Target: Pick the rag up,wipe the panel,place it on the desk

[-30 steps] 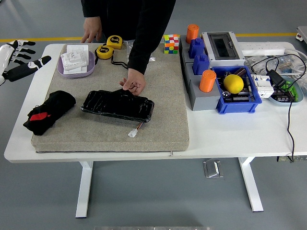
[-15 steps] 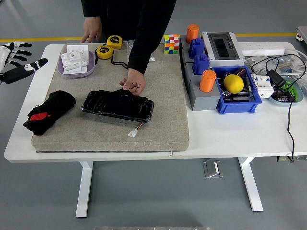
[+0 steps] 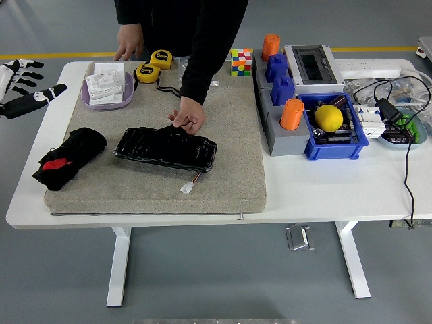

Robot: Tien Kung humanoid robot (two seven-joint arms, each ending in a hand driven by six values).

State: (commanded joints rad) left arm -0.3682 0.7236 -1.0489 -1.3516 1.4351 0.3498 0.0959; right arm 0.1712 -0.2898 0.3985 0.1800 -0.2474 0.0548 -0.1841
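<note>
The left hand [image 3: 23,84] is still off the tabletop's [image 3: 324,182] left edge (fingers spread, empty); rag [image 3: 67,157] lies beside the panel [image 3: 165,148].

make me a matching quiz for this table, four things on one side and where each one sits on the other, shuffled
Things:
1. black rag
2. black panel
3. yellow ball
4. Rubik's cube

Places:
A. in the blue bin
B. far edge of the mat, beside the grey block
C. left end of the mat
D. middle of the mat, under the person's hand

Pairs: 1-C, 2-D, 3-A, 4-B
</note>
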